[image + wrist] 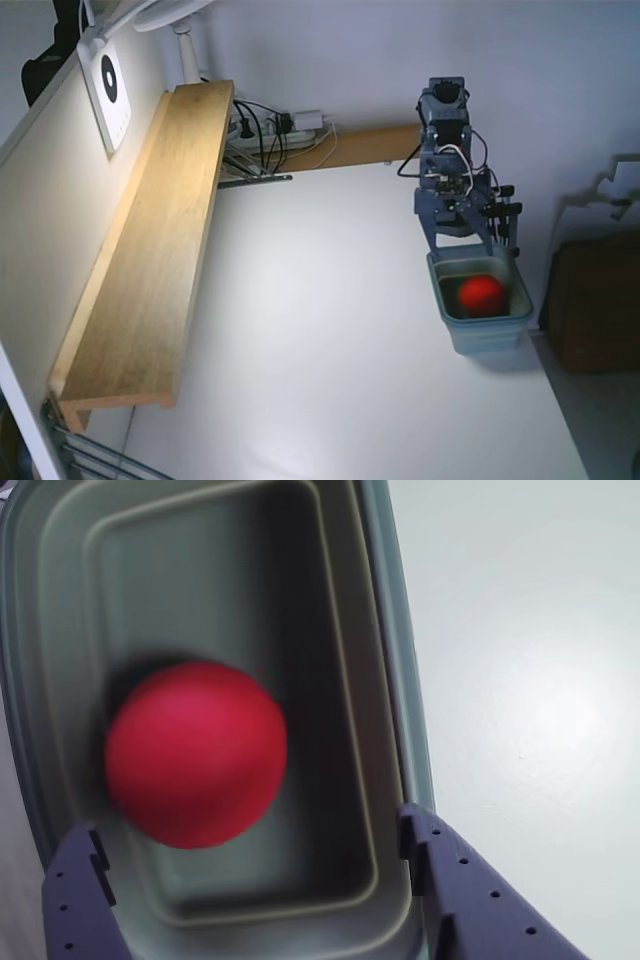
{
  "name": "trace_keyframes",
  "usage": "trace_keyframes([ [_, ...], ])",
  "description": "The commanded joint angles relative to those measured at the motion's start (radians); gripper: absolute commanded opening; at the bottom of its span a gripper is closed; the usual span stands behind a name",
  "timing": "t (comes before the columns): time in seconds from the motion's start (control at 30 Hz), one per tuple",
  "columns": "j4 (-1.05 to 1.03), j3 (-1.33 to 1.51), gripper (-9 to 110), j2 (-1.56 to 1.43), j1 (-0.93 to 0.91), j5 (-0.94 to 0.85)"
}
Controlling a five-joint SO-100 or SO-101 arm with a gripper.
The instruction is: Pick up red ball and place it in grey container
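Red ball [195, 752] blurred, inside grey container [385, 660] | claw [250, 865] spread wide, tips cropped

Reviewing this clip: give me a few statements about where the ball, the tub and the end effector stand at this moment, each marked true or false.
1. The small smooth red ball lies inside the rectangular grey-blue plastic tub. True.
2. The end effector is clamped on the ball. False: in the wrist view its two fingers stand wide apart and the ball sits below them in the tub, apparently ungripped.
3. The tub stands near the right edge of the white table in the fixed view. True.
4. The tub lies tipped on its side. False: it stands upright, opening upward.
5. A second ball lies on the table. False: only the one ball shows.
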State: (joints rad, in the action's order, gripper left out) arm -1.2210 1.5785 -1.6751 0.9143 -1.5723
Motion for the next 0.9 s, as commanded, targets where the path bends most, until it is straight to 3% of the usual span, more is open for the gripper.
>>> trace_keyframes([
  [0.0,-0.021,-0.015,36,-0.086,-0.038,0.002],
  [0.87,-0.212,-0.107,21,-0.207,-0.569,0.002],
])
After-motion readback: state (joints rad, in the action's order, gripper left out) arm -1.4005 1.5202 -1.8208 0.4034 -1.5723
